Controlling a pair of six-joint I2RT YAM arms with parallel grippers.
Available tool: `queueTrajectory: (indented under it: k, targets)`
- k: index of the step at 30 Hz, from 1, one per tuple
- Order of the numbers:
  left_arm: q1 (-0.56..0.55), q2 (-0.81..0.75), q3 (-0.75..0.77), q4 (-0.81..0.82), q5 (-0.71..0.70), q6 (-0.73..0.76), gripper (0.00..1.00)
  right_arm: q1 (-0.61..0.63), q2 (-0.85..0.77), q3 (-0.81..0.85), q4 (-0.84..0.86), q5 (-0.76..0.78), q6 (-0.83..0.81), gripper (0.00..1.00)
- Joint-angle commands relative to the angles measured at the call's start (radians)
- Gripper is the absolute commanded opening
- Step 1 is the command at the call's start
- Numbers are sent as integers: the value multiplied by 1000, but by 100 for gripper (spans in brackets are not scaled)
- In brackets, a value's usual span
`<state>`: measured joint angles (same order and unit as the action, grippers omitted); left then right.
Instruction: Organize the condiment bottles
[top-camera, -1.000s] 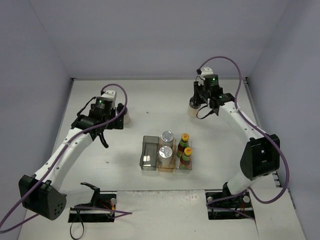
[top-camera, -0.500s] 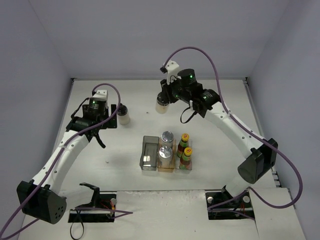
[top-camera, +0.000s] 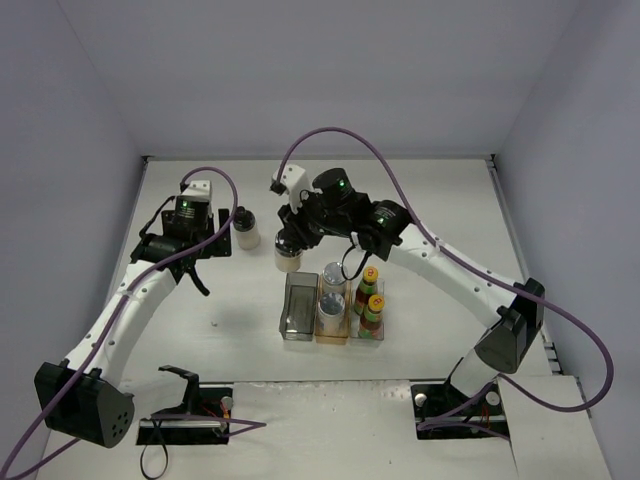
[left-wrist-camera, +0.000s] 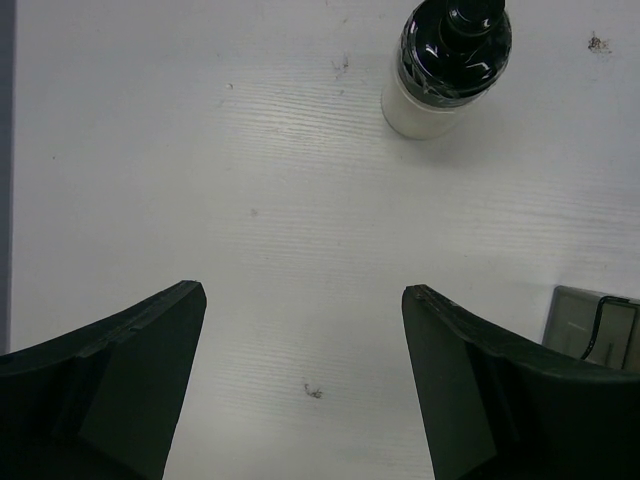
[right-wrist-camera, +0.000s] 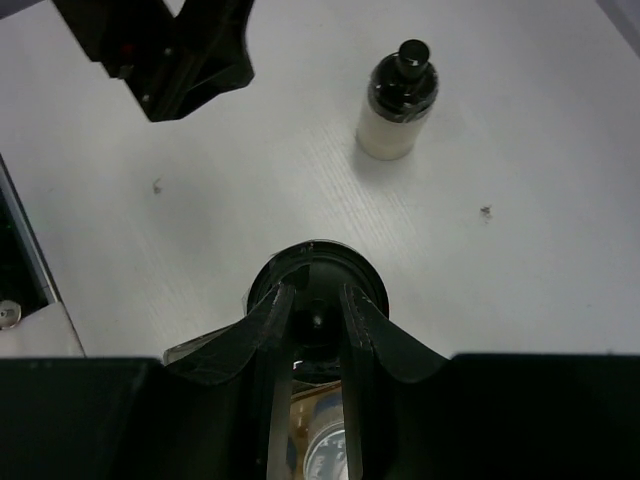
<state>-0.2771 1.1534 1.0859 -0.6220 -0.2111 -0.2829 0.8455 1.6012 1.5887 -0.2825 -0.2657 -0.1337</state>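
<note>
1. The right gripper (right-wrist-camera: 315, 300) is clenched on the black cap of a small pale bottle (top-camera: 288, 258). This held bottle hangs upright, long axis vertical and cap up, just beyond the far end of the grey transparent rectangular bin (top-camera: 297, 302). Its base is well clear of the white table (left-wrist-camera: 250, 180).
2. A second pale black-capped bottle (left-wrist-camera: 445, 60) stands upright on the table, cap up, to the left of the held one and apart from it. The left gripper (left-wrist-camera: 303, 295) sits near it, jaws released and spread wide, grasping nothing.
3. Two pale silver-capped bottles (top-camera: 335, 275) stand upright, one behind the other, in the amber bin (top-camera: 333, 340). Two dark bottles with red-green labels and yellow-red caps (top-camera: 369, 278) stand the same way in the clear bin (top-camera: 368, 339). The three bins sit side by side.
4. The overhead view alone shows the bins and all six bottles. The right wrist view looks straight down the held bottle, so only its cap shows between the fingers; the standing bottle appears beyond it. The left wrist view shows the standing bottle nearly end-on and a corner of the grey bin.
</note>
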Motion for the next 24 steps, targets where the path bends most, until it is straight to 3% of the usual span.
queueTrajectory:
  k: [1,24]
  targets:
    - [12,-31,23,50,-5,-13,81,33,-53,-13,65,-36,-14,0]
    - [24,-32,19,59,32,-21,80,159,-132,-280,111,-89,43,0]
